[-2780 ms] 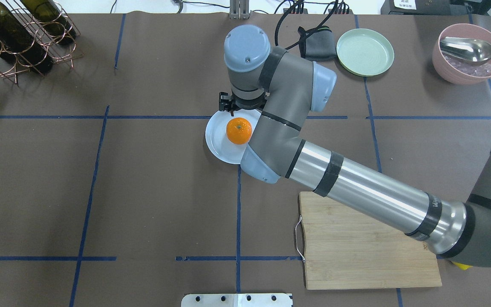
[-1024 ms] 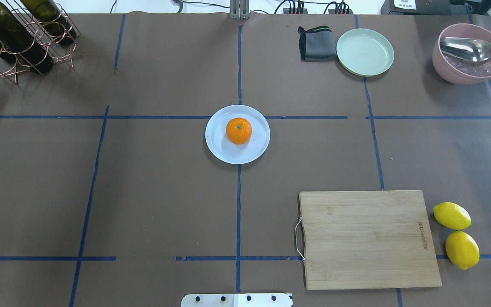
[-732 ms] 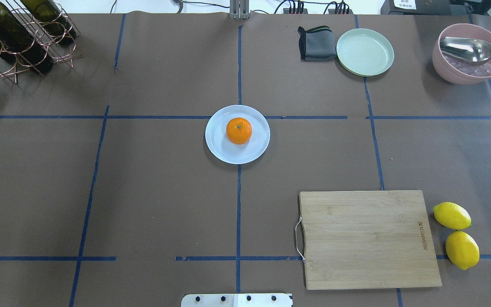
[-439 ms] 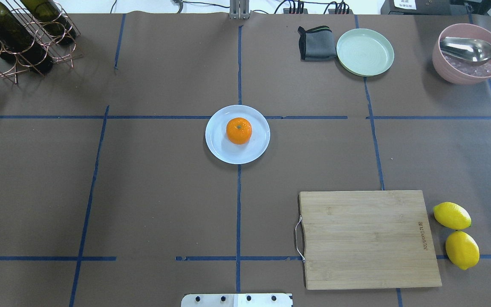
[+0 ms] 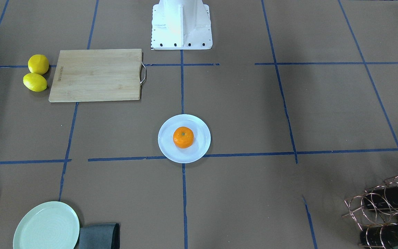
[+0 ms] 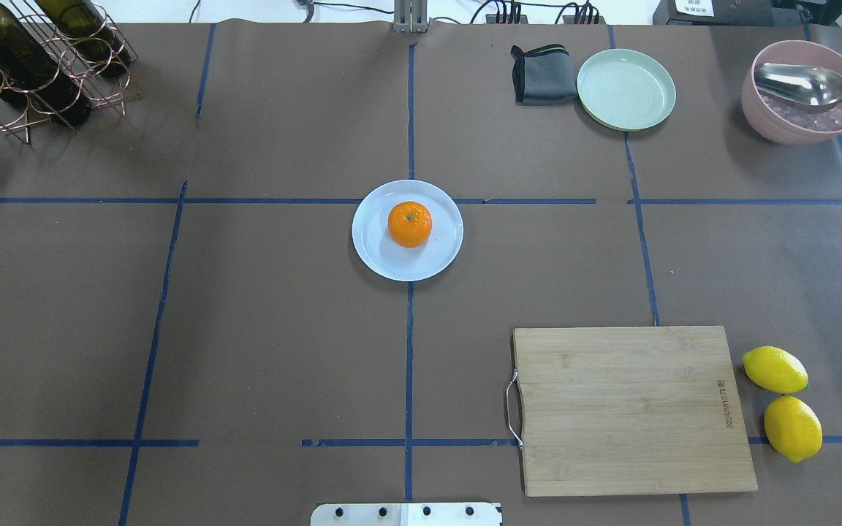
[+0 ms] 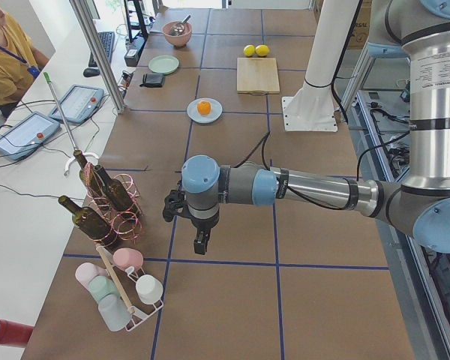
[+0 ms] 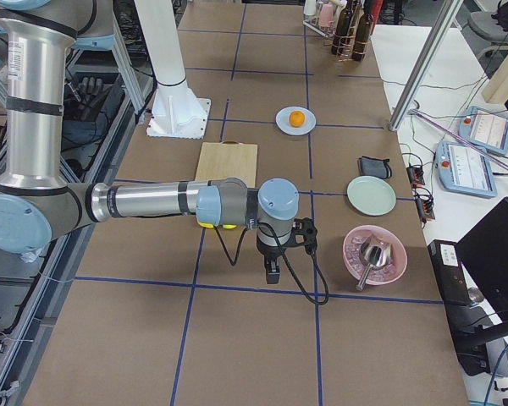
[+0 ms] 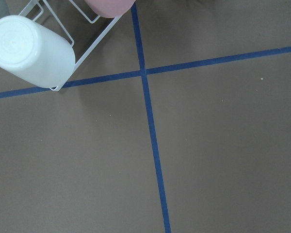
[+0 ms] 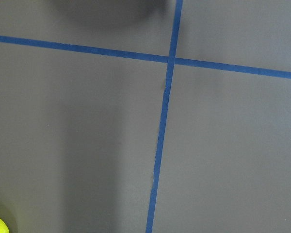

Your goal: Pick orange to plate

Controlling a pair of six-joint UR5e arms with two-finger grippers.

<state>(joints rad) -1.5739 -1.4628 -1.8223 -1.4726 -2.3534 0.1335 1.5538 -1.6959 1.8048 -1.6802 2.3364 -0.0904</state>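
Small round bright-orange citrus fruit [image 6: 410,223] sits on round white shallow plate [image 6: 381,257] at mid-table, slightly toward 12 o'clock of plate's centre in overhead view. Rectangular bamboo cutting board [image 6: 629,409] lies at plate's 4 o'clock, with two yellow lemons [image 6: 775,369] just off board's 3 o'clock edge. Pale green round plate [image 6: 626,89] lies at 2 o'clock, folded grey cloth [image 6: 541,73] just beside it. Left gripper [image 7: 200,246] hangs pointing down near copper-wire bottle rack [image 7: 112,206], well apart from fruit. Right gripper [image 8: 273,272] hangs near pink bowl [image 8: 374,254] at opposite table end. Cannot tell how far either gripper is open, but both hold nothing.
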